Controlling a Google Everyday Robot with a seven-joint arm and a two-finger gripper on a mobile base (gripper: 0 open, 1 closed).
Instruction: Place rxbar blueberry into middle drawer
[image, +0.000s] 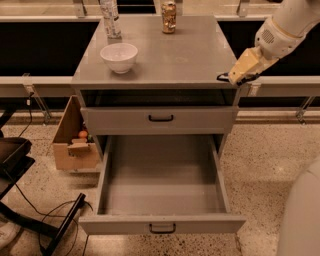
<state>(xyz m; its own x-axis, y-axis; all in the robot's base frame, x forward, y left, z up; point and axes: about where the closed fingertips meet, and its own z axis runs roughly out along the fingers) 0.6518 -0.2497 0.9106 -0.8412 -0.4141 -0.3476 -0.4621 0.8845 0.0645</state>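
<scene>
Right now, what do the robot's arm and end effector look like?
The arm is glossy white, built of rounded, tube-like segments, with a small dotted round patch near the wrist. The end effector, at the right edge of the cabinet top, is pale yellow-tan and wedge-shaped.

Speckled floor (terrazzo, perhaps), grey cabinet, cardboard box beside it.

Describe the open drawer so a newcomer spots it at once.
Find the grey cabinet with a white bowl on top; the gripper hangs at its right edge. Under the shut drawer, the middle drawer is pulled out toward the camera, the only one showing its floor.
</scene>
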